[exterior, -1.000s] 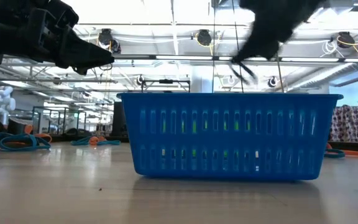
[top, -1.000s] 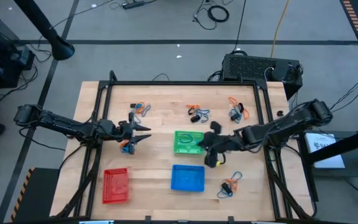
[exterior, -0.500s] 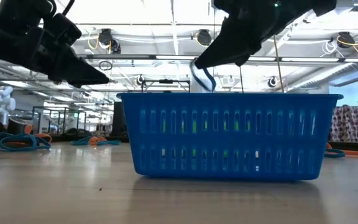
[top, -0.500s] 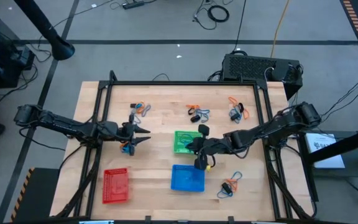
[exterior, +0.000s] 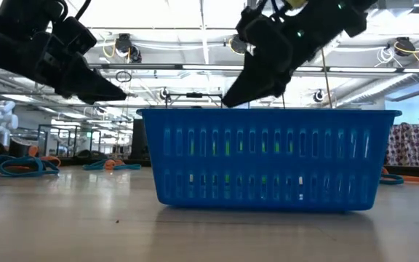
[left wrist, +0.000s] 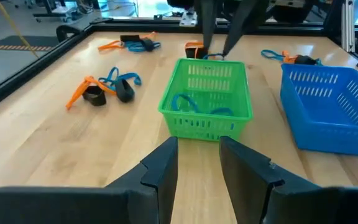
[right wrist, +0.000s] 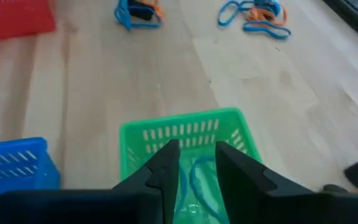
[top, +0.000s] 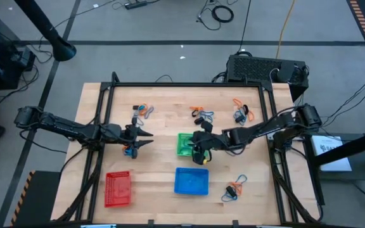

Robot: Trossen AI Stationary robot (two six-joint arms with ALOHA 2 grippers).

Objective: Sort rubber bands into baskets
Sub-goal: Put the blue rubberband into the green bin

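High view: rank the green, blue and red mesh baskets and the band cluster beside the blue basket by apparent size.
1. Blue plastic mesh basket, red plastic mesh basket and green plastic mesh basket: these look alike, and the right arm partly hides the green one, so no ranking.
2. Orange, blue and black rubber band cluster: clearly smallest.

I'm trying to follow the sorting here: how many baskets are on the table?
3. The green basket sits mid-table, under the right gripper. The blue basket is just in front of it, and the red basket is at the front left corner.
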